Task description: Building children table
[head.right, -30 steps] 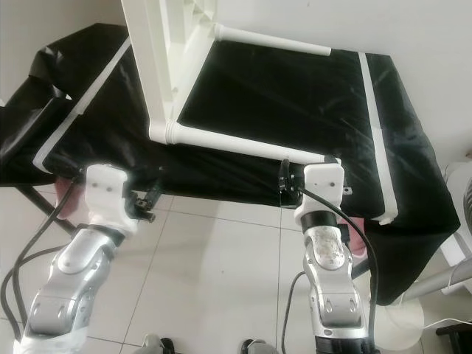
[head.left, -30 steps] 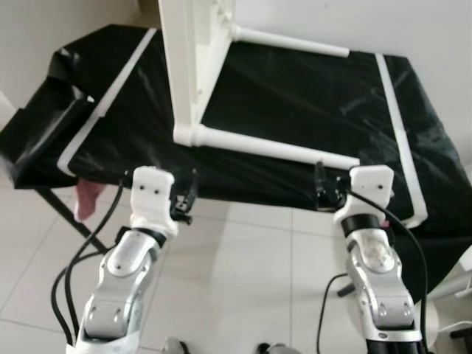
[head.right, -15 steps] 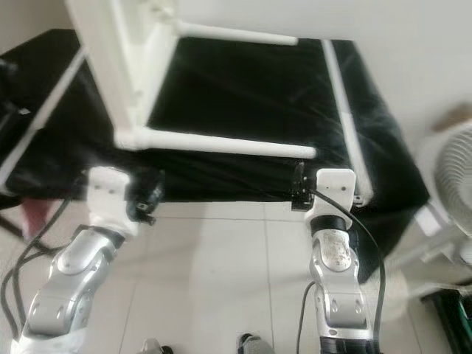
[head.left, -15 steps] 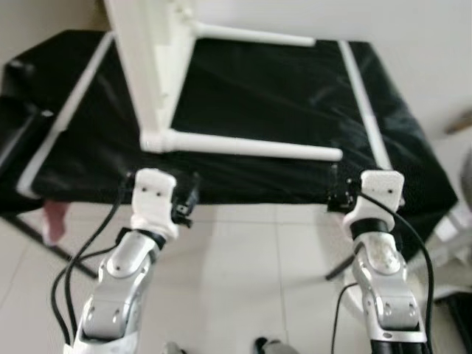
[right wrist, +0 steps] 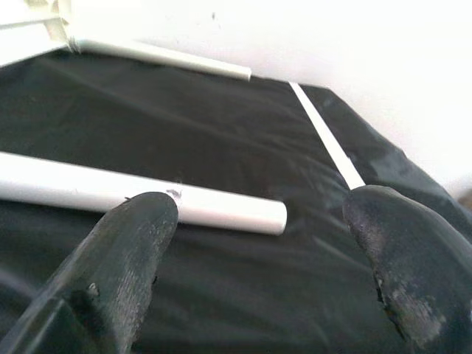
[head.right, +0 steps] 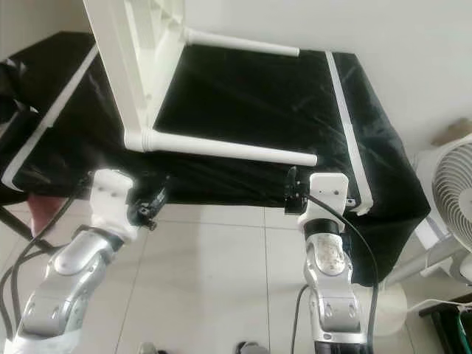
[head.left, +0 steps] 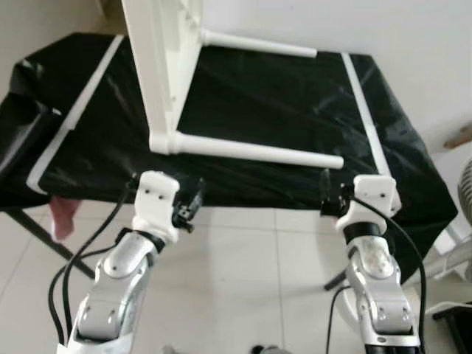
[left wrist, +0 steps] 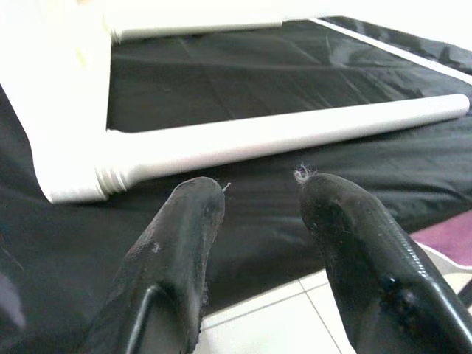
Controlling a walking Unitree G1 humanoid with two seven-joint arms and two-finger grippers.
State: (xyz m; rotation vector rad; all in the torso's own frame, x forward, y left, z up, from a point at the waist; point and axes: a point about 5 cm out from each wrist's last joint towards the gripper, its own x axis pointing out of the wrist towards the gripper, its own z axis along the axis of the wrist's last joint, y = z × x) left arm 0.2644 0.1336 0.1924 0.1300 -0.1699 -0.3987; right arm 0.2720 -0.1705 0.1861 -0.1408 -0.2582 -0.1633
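1. Lowest in the head frames, the two silver arms rise from the tiled floor (head.left: 243, 280) toward the front edge of the bench (head.left: 295, 140). The bench is draped in black sheeting with white tape strips.

2. The left claw (left wrist: 258, 193) hovers at lower left of the head view, just short of the bench edge. Its two black fingers (left wrist: 181, 243) are spread and hold nothing.

3. The right claw (right wrist: 258, 214) hovers at lower right, likewise just off the edge. Its fingers are wide apart and empty.

4. Beyond them, the children's table (head.left: 166, 70) stands on its side in the upper left of the frame. Its near leg (head.left: 258, 151) lies along the sheeting across the middle, and its far leg (head.left: 258, 44) runs along the top.

5. The step in hand looks like the approach, with both claws lined up facing the near leg and neither touching it.

6. The next move probably calls for reaching forward over the bench edge. The left claw faces the screwed joint end of the leg and the right its free tip, so a grasp there seems likely.
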